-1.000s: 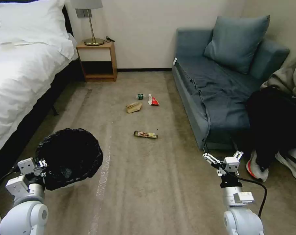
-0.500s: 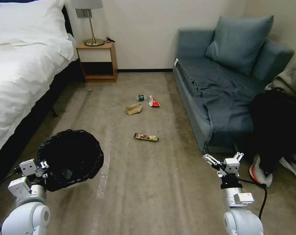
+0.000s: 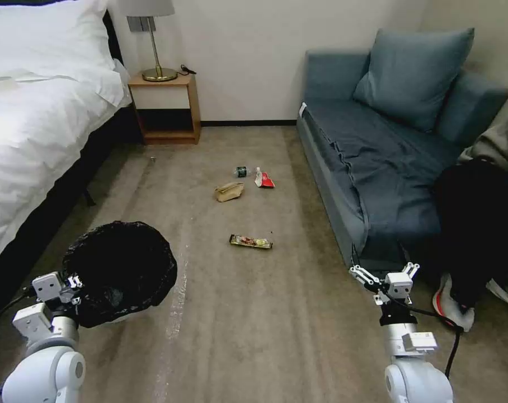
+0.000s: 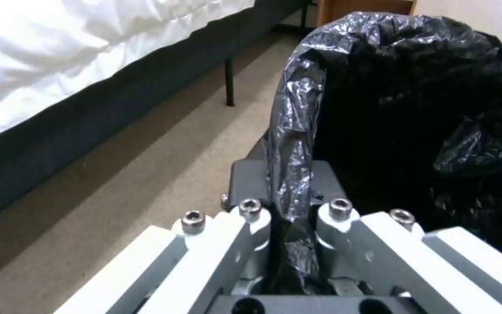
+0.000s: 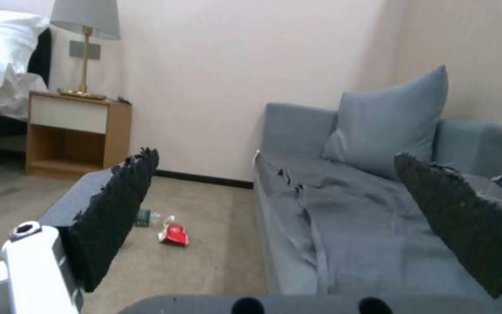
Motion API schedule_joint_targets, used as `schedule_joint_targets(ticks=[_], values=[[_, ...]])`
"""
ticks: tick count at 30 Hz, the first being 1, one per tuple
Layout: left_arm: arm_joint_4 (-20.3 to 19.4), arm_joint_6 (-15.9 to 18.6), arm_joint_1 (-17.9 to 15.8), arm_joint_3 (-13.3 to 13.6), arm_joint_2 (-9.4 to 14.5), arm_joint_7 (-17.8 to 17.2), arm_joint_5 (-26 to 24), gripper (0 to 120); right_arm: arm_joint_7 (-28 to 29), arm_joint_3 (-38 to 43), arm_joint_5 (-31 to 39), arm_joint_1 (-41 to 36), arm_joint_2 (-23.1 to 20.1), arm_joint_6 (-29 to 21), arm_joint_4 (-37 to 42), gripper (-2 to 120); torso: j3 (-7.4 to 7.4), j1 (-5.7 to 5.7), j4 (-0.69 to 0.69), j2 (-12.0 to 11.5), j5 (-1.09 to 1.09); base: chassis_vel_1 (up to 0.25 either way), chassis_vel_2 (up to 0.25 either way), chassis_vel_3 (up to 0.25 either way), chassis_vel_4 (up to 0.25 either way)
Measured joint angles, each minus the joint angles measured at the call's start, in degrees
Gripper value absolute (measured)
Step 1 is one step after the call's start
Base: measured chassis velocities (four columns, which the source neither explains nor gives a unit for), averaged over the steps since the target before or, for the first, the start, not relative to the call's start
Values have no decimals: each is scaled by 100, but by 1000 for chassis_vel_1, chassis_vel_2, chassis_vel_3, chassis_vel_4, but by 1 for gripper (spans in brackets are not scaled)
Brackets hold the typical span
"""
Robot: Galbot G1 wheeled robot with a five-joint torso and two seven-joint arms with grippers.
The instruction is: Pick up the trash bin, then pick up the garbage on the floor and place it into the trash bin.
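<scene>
Left pincer [image 4: 289, 209] grasps trash bin [image 3: 120, 271] rim; right pincer [image 3: 384, 272] hangs released.

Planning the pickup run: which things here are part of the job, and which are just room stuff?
Job:
- bin, black-lined, rim clamped in left tool
- right tool, open, empty
- wrapper, paper bag, bottle, red packet, all on the carpet

Not job:
- bed
- nightstand with lamp
- sofa with cushion

Trash bin [image 3: 120, 271] left – garbage [image 3: 250, 241] ahead, sofa [image 3: 377, 168] right.
</scene>
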Motion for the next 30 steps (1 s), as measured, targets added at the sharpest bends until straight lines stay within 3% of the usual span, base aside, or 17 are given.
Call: schedule_joint_targets(ticks=[30], values=[[-7,-6,-34,-45,13,22,-16,4,-9,24,4,-34,-3,31,-24,100,0,0,0,0,0,-84,81,79,-81]])
